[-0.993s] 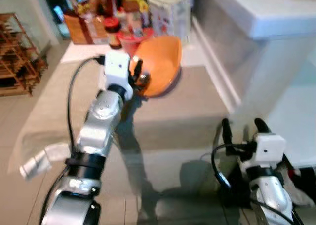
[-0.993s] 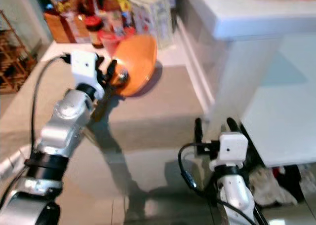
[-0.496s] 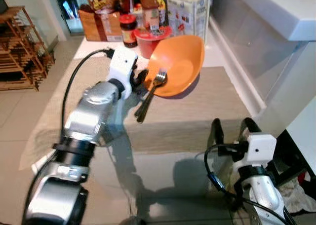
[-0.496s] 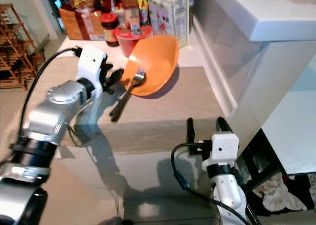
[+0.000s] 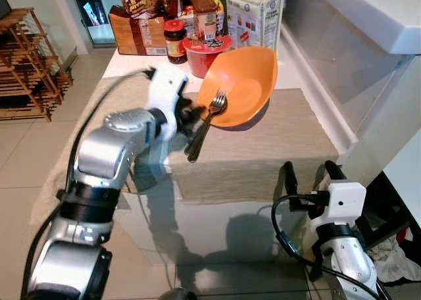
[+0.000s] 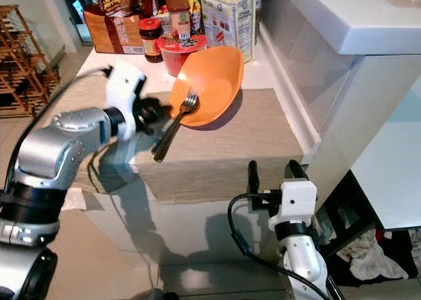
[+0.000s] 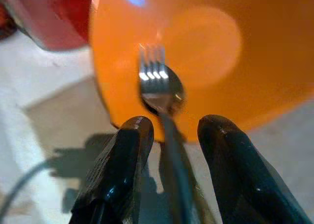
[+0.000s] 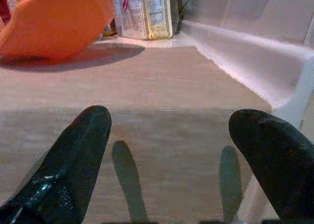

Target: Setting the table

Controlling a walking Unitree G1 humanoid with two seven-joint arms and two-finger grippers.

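Black fingers of the left gripper [image 7: 169,150] stand to either side of a fork [image 5: 205,124], with the dark handle running up between them; a gap shows on each side of the handle in the left wrist view, so the jaws look released or only loosely about it, not clenched. The fork's tines rest against the inner face of an orange bowl [image 5: 245,83], which sits tilted on a beige mat [image 5: 276,149], and the handle slopes down from the bowl's rim toward the gripper. Just behind the bowl stand a red cup [image 6: 177,50], a jar [image 6: 150,30], a white carton [image 6: 229,17] and boxes, crowded at the back of the counter [image 5: 122,62]. The right gripper [image 8: 171,150] hangs low in front of the counter's edge, fingers spread wide and holding nothing. A wooden rack [image 5: 23,63] stands on the floor off to the robot's left.

As for progress, the bowl is on the mat, but the fork is not yet set in its place. There is still work left: the bowl is not sitting level, and the fork leans in it instead of lying flat beside it
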